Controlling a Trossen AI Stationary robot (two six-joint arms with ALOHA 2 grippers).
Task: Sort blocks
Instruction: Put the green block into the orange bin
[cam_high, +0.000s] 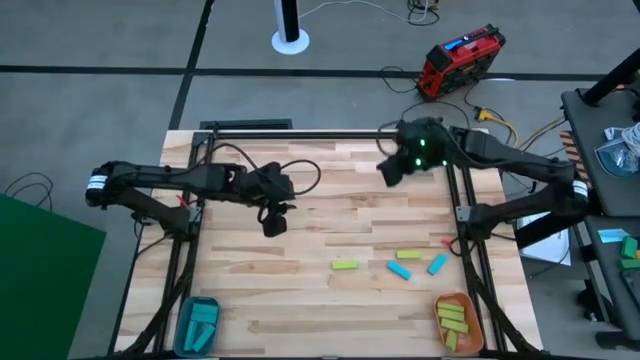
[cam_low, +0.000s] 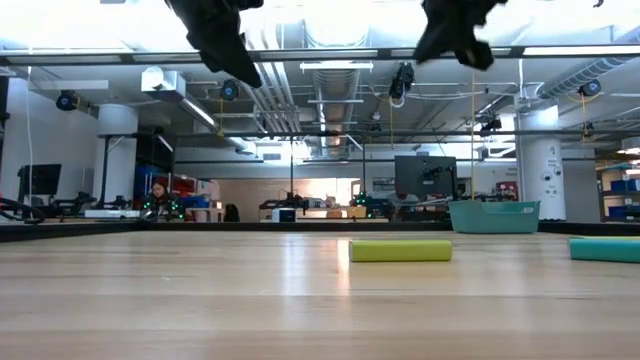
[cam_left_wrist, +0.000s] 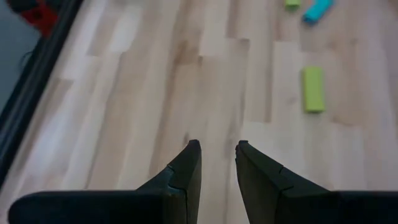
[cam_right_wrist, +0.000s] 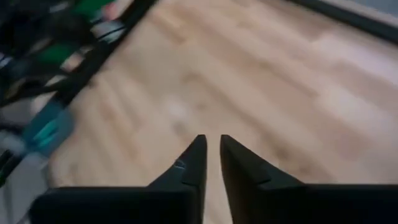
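my left jaws (cam_high: 274, 222) hang over bare wood toward the left of the desk (cam_high: 330, 310), about midway between far and near edges, nothing in them. through the left wrist view the two fingers (cam_left_wrist: 186, 171) stand a narrow gap apart, planks showing between the tips. my right jaws (cam_high: 391, 170) hover up by the far edge, right of centre, green lights glowing on the wrist. their fingers (cam_right_wrist: 194, 163) are nearly together, only a thin slit between, and they hold nothing either.

blocks now. four lie loose on the right half of the desk, toward the near edge: a yellow-green block (cam_high: 345, 265) lying alone, then a cyan block (cam_high: 400, 270) just right of it, another yellow-green one (cam_high: 407, 255) a little farther back, and a second cyan one (cam_high: 437, 264) tilted, closest to the right edge. all flat on the wood, none touching. from the low view the yellow-green block (cam_low: 400, 250) sits broadside and a cyan end (cam_low: 604, 249) pokes in at the frame's edge.

sorted ones: the teal bowl (cam_high: 198, 325) at the near left corner carries cyan blocks (cam_high: 200, 320), piled. the orange bowl (cam_high: 457, 320) at the near right corner carries yellow-green blocks (cam_high: 452, 315), stacked loosely. both jaws are well apart from the loose blocks and from both bowls.
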